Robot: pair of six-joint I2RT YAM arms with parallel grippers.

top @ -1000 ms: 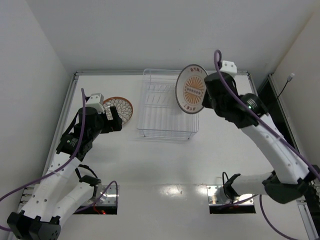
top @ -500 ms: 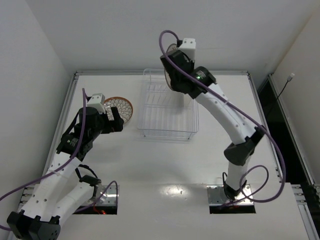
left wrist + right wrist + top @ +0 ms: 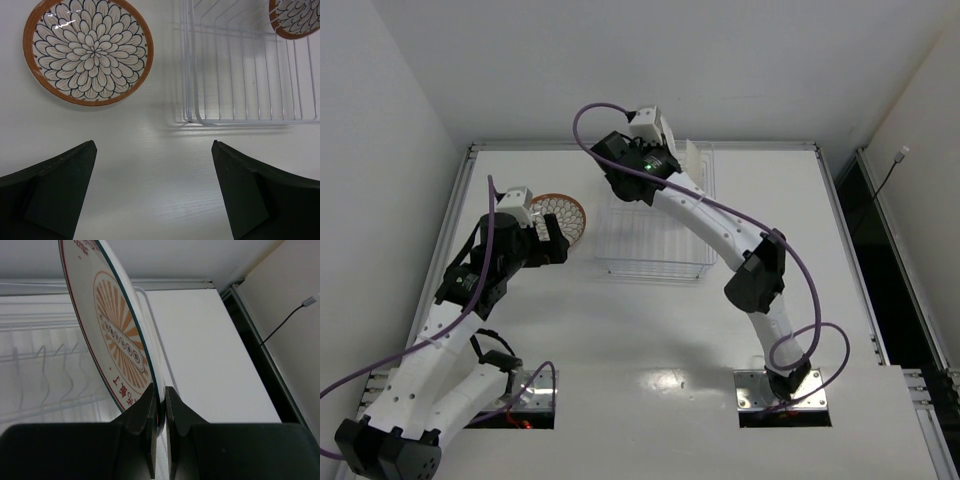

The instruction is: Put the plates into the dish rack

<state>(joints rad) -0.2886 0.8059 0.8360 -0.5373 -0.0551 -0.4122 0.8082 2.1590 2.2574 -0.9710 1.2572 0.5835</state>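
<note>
— Where's the sunburst plate (image 3: 112, 340)?
— Upper left of the right wrist view, standing on edge, its rim pinched in the right hand (image 3: 160, 394).
— And the left hand (image 3: 154, 146)?
— Spread wide, holding nothing, above the tabletop (image 3: 160, 210). A lattice plate (image 3: 88, 51) lies flat at upper left of its view, just beside the dish rack (image 3: 240, 120).

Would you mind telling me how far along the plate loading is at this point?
Possibly done: the far patterned plate shows at the dish rack, though whether it is slotted is unclear. In hand: the right gripper, jaws shut on the sunburst plate, over the rack. Remaining: the tabletop plate, near the left gripper, jaws open.
</note>
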